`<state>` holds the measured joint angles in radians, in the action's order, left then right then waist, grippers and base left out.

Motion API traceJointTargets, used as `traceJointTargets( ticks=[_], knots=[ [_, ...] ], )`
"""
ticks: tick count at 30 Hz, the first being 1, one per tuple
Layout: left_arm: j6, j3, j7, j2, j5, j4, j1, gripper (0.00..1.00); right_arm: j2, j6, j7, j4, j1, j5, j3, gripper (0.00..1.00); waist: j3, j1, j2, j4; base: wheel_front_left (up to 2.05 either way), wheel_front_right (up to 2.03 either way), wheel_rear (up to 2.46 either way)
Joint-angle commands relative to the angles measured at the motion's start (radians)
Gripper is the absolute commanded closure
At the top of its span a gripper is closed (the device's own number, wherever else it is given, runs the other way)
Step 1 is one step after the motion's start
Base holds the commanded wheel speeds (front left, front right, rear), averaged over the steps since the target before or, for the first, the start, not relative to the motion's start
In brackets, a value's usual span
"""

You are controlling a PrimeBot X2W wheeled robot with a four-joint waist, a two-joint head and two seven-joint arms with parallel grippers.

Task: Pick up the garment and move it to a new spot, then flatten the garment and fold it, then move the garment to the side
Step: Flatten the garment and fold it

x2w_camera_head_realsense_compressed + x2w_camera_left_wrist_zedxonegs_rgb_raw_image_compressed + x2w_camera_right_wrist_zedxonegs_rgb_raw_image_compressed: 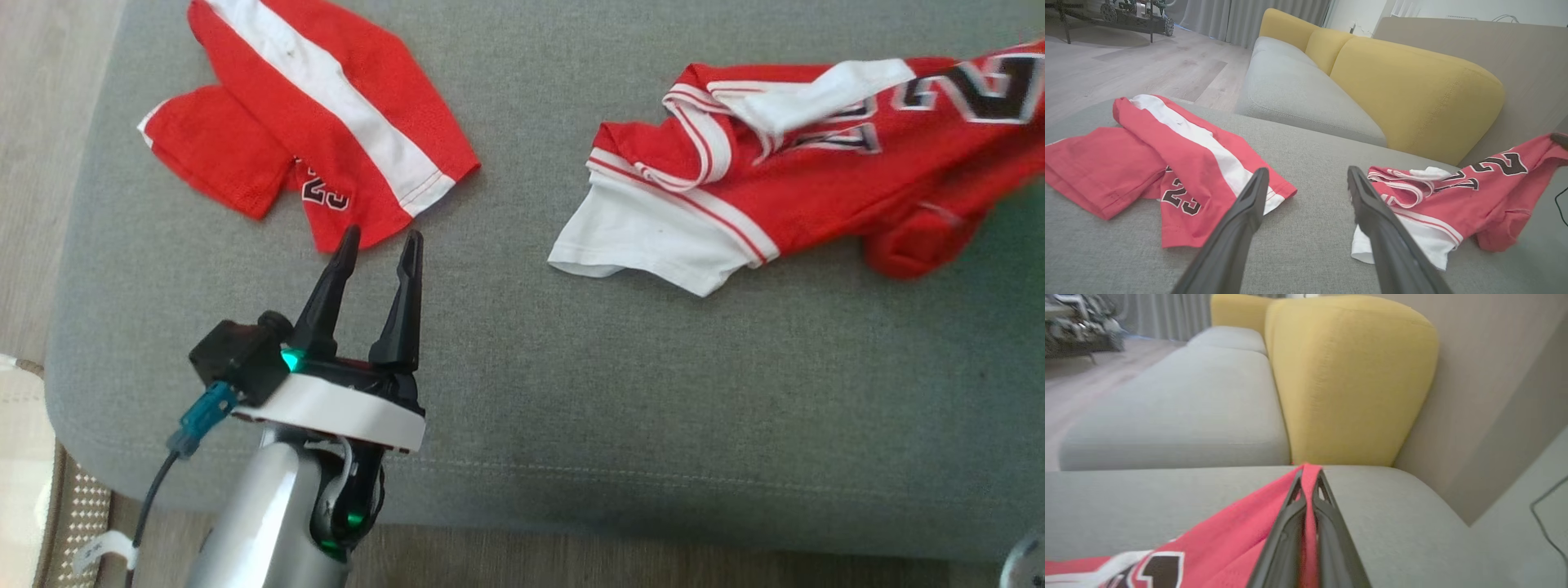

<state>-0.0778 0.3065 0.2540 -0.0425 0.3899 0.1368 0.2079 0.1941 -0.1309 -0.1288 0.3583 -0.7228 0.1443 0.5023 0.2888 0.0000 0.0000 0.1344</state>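
The garment (816, 188), a red jersey with white sleeve panels and black lettering, lies crumpled at the right of the grey cushion (571, 392). In the right wrist view my right gripper (1309, 473) is shut on a red edge of the garment (1229, 539), which stretches away down and to the left. In the left wrist view the garment (1474, 196) rises toward the right edge. My left gripper (382, 235) is open and holds nothing, its fingertips just short of the hem of a pair of red shorts (326, 106). My left gripper (1307, 171) points between the shorts (1167, 163) and the garment.
The red shorts have a white stripe and the number 23 and lie at the cushion's left. Yellow back cushions (1412, 94) and a grey sofa seat (1298, 94) stand beyond. Wooden floor (41, 122) lies left of the cushion. A thin cable (1547, 514) hangs at the right.
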Motion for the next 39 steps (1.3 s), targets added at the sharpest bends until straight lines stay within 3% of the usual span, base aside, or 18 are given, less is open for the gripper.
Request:
traceJointTargets(
  ticks=[1,2,3,6,10,16,25,32,39],
  knots=[
    [0.006,-0.037,0.008,-0.008,-0.004,-0.031,0.025,0.00,0.016,0.000,-0.024,-0.046,-0.014,0.039,0.006,1.00,0.010,0.0000,0.0000,-0.002,0.00,0.00,0.00],
    [0.004,-0.037,0.008,-0.008,-0.006,-0.029,0.027,0.00,0.023,0.000,-0.044,-0.050,-0.012,0.079,0.029,0.71,0.015,0.0000,0.0000,-0.003,0.00,0.00,0.00],
    [0.002,-0.037,0.008,-0.008,-0.007,-0.028,0.029,0.00,0.022,0.000,-0.056,-0.057,-0.015,0.111,0.054,0.00,0.019,0.0000,0.0000,-0.005,0.00,0.00,0.00],
    [0.000,-0.035,0.008,-0.008,-0.009,-0.027,0.038,0.00,-0.005,0.000,-0.068,-0.084,-0.026,0.187,0.089,0.00,0.030,0.0000,0.0000,-0.013,0.00,0.00,0.00],
    [-0.004,-0.036,0.008,-0.008,-0.015,-0.025,0.045,0.00,-0.073,0.000,-0.064,-0.083,-0.031,0.176,0.049,0.00,0.033,0.0000,0.0000,-0.031,0.00,0.00,0.00],
    [-0.005,-0.050,0.008,-0.008,-0.023,-0.018,0.043,0.00,-0.119,0.000,0.033,-0.119,0.026,0.047,-0.132,0.00,0.005,0.0000,0.0000,-0.068,0.00,0.00,0.00],
    [0.004,-0.073,0.008,-0.008,-0.027,-0.026,0.013,0.00,-0.143,0.000,0.179,-0.282,0.334,-0.195,-0.430,0.00,-0.068,0.0000,0.0000,-0.131,0.00,0.00,0.00],
    [0.009,-0.081,0.008,-0.008,-0.025,-0.032,-0.010,0.00,-0.144,0.000,0.250,-0.292,0.527,-0.355,-0.502,0.00,-0.097,0.0000,0.0000,-0.156,0.00,0.00,0.00],
    [0.008,-0.080,0.008,-0.008,-0.027,-0.031,-0.029,0.00,-0.144,0.000,0.284,-0.236,0.572,-0.347,-0.528,0.00,-0.108,0.0000,0.0000,-0.165,0.00,0.00,0.00]
  ],
)
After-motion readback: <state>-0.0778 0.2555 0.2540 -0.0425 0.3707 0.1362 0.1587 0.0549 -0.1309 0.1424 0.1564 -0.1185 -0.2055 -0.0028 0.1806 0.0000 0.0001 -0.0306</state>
